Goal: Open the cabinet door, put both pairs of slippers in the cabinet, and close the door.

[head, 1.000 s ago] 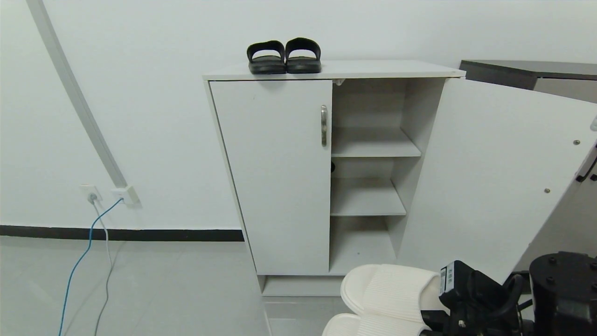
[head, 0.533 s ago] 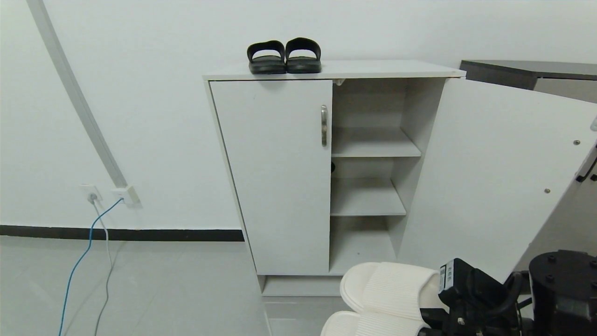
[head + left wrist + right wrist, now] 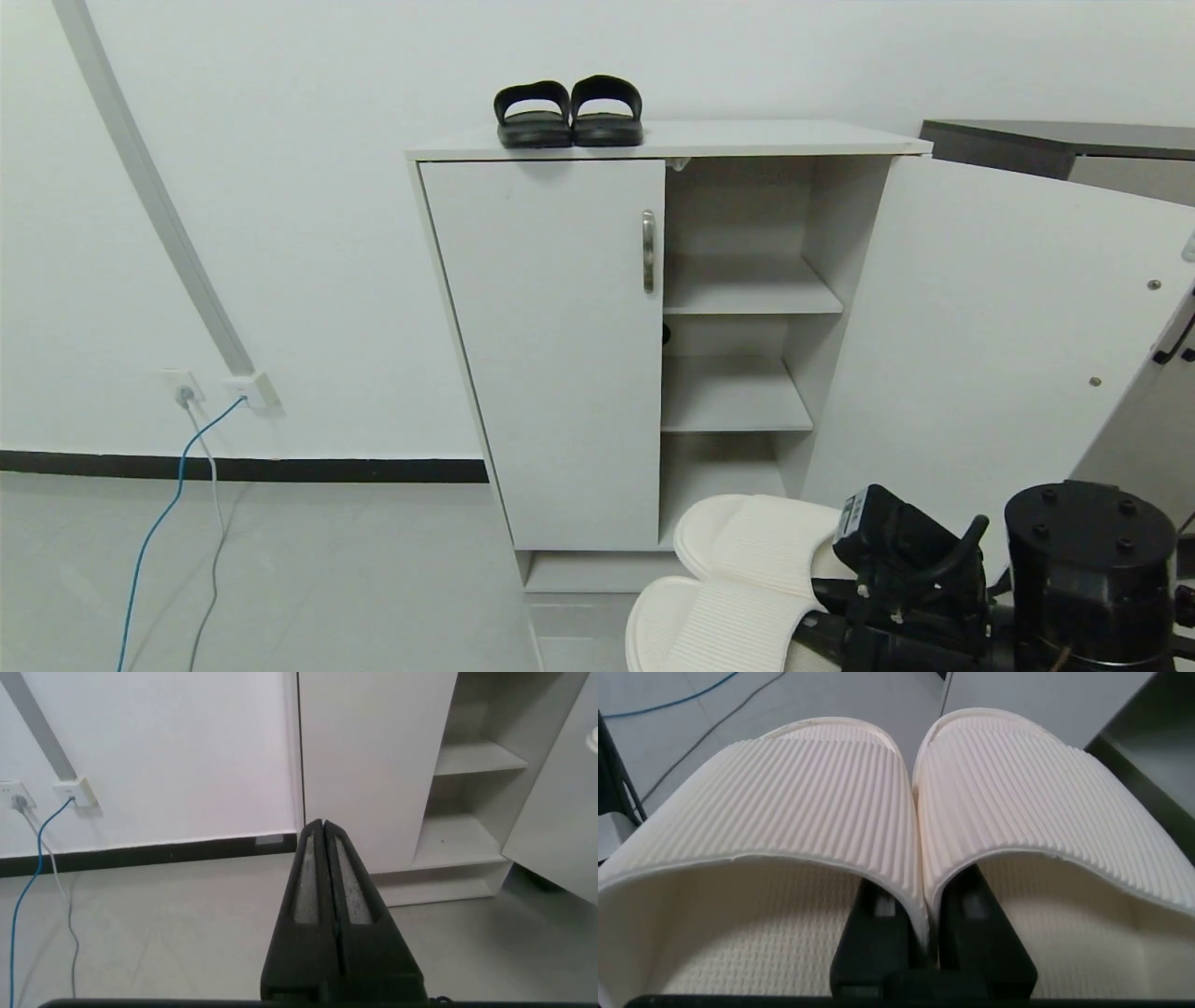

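Note:
A pair of white slippers (image 3: 738,579) hangs in front of the cabinet's bottom shelf, held side by side by my right gripper (image 3: 840,607). In the right wrist view its fingers (image 3: 878,943) pinch the inner walls of the white slippers (image 3: 915,849) together. A pair of black slippers (image 3: 569,112) sits on top of the white cabinet (image 3: 653,140). The right door (image 3: 980,355) stands wide open; the left door (image 3: 551,355) is closed. My left gripper (image 3: 324,887) is shut and empty, pointing nearly level toward the cabinet.
Three bare shelves (image 3: 738,392) show inside the open half. A blue cable (image 3: 159,523) and a grey one run from wall sockets (image 3: 215,387) to the floor on the left. A grey cabinet with a dark top (image 3: 1074,145) stands behind the open door.
My right gripper has carried the white slippers to the left, closer to the cabinet's opening. Nothing else has moved.

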{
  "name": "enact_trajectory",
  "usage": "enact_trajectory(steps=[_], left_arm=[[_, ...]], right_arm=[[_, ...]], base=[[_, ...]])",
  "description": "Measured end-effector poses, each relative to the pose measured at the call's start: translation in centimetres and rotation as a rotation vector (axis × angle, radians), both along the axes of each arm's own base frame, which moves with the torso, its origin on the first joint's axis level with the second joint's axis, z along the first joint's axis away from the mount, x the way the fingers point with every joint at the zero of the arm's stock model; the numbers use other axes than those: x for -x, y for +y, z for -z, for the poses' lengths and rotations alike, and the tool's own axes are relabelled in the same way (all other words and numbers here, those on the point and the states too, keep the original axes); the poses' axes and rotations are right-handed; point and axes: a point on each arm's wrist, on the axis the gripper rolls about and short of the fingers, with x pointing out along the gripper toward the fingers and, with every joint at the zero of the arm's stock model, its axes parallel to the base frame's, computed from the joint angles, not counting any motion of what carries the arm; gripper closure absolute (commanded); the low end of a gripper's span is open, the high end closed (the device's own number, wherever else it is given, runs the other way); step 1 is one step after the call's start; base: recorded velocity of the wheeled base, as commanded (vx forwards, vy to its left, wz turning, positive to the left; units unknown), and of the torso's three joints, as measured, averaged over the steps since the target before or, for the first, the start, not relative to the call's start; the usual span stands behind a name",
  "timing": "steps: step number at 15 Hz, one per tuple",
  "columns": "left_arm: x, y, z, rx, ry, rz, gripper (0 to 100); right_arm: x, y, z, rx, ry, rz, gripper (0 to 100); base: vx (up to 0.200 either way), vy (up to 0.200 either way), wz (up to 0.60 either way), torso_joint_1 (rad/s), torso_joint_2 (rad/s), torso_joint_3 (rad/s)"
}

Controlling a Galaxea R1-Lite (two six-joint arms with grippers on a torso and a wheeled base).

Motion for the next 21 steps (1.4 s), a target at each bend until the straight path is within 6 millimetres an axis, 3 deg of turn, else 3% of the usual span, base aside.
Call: enact_trajectory(steps=[7,13,18,21], left_arm=[[0.0,0.0,0.0,0.0,-0.001,0.0,100],[0.0,0.0,0.0,0.0,-0.001,-0.002,100],[0.0,0.0,0.0,0.003,-0.001,-0.003,100],[0.0,0.0,0.0,0.003,-0.001,-0.001,100]], right_arm=[[-0.6,0.7,1.0,0.011,0.009,0.0,100],[-0.7,0.8,1.1,0.014,0.012,0.001,100],[-0.9,0.9,1.1,0.013,0.018,0.006,100],[-2.1,2.0,0.9,-0.011,0.018,0.184,100]], base=[[0.0,0.0,0.0,0.0,0.0,0.0],[0.0,-0.2,0.0,0.005,0.0,0.0],[0.0,0.0,0.0,0.0,0.0,0.0],[0.0,0.0,0.0,0.0,0.0,0.0]])
